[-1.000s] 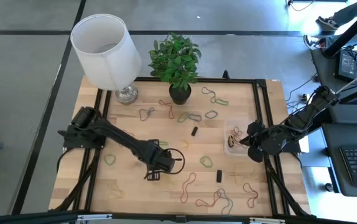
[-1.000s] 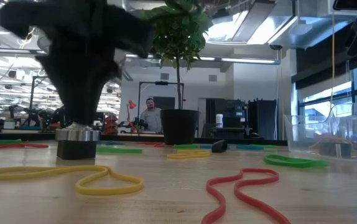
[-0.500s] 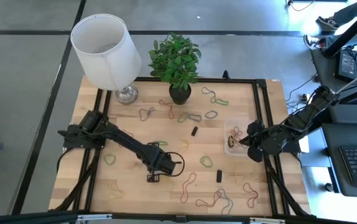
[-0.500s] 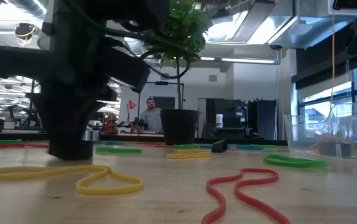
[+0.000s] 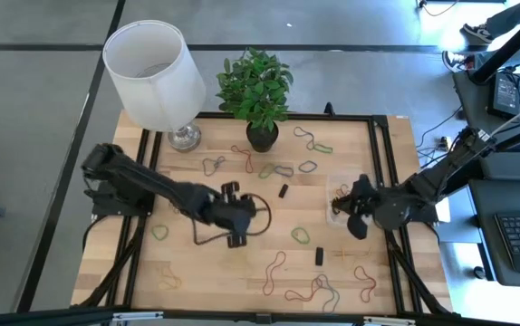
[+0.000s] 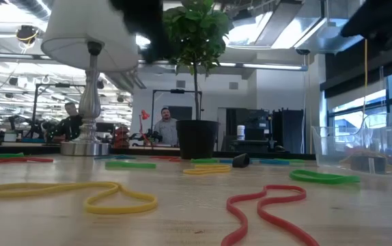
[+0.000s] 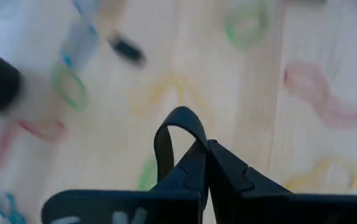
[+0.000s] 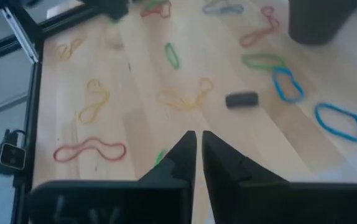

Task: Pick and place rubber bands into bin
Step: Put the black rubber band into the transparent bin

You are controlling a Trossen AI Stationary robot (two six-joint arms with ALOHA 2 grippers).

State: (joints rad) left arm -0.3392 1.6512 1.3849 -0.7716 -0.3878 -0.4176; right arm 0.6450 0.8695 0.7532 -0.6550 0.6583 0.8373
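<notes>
Bands lie mostly scattered over the wooden bench [image 5: 187,272]; left claw [image 7: 198,152] pinches a black rubber band [image 7: 173,127], right claw [image 8: 195,146] narrow, empty beside the clear plastic bin [image 5: 337,206].

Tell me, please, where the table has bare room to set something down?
Bare wood lies between the lamp base and the left arm, and along the near edge at the left corner. Crowded: around the plant pot, the bin, and the near right corner.
</notes>
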